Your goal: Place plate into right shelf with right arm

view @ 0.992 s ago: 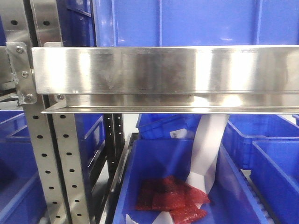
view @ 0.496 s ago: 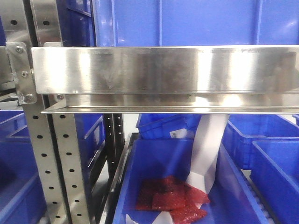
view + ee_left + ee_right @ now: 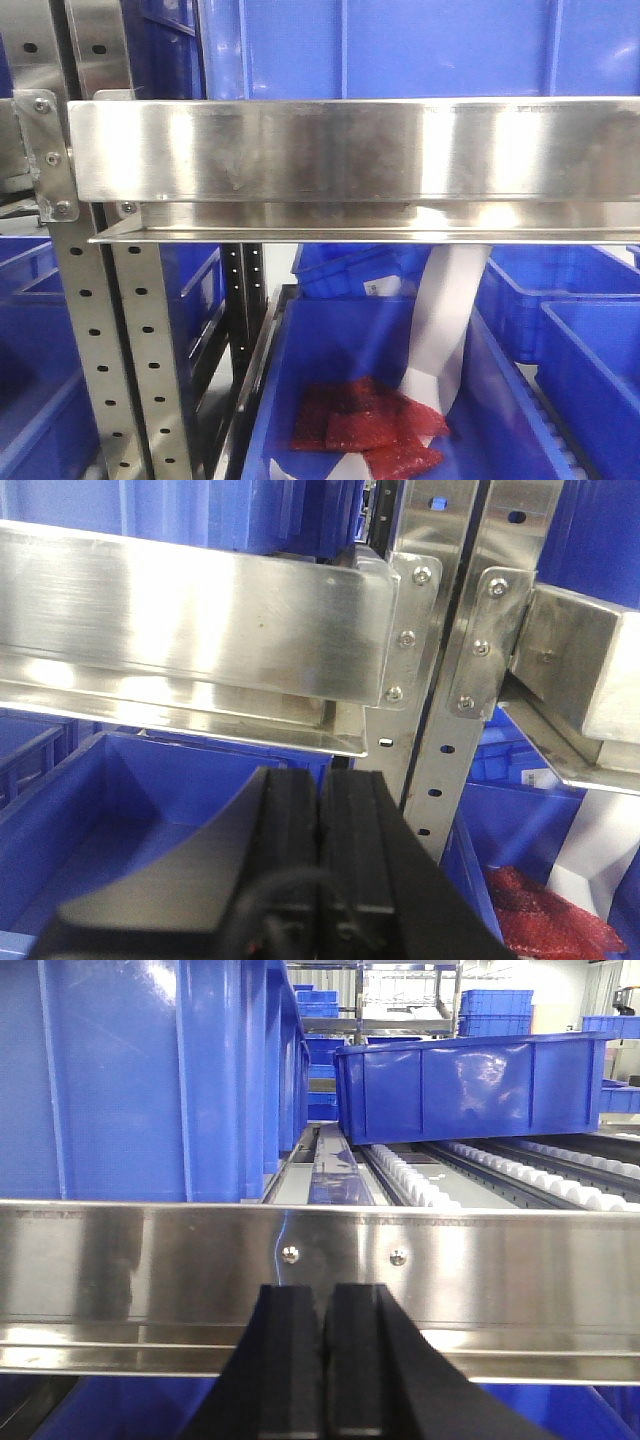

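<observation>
fingers [image 3: 322, 1305] of both arms closed, facing shelf rail [image 3: 480, 1260].

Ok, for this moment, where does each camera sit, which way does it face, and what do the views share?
Exterior front: faces the right shelf head-on, over a blue bin holding red packets; no robot part shows.
Left wrist: behind the shut left gripper, facing a rail and perforated uprights.
Right wrist: behind the shut right gripper, level with a rail, looking along roller tracks and bins.
Shared: exterior and left wrist both show the red packets. No plate is visible.
</observation>
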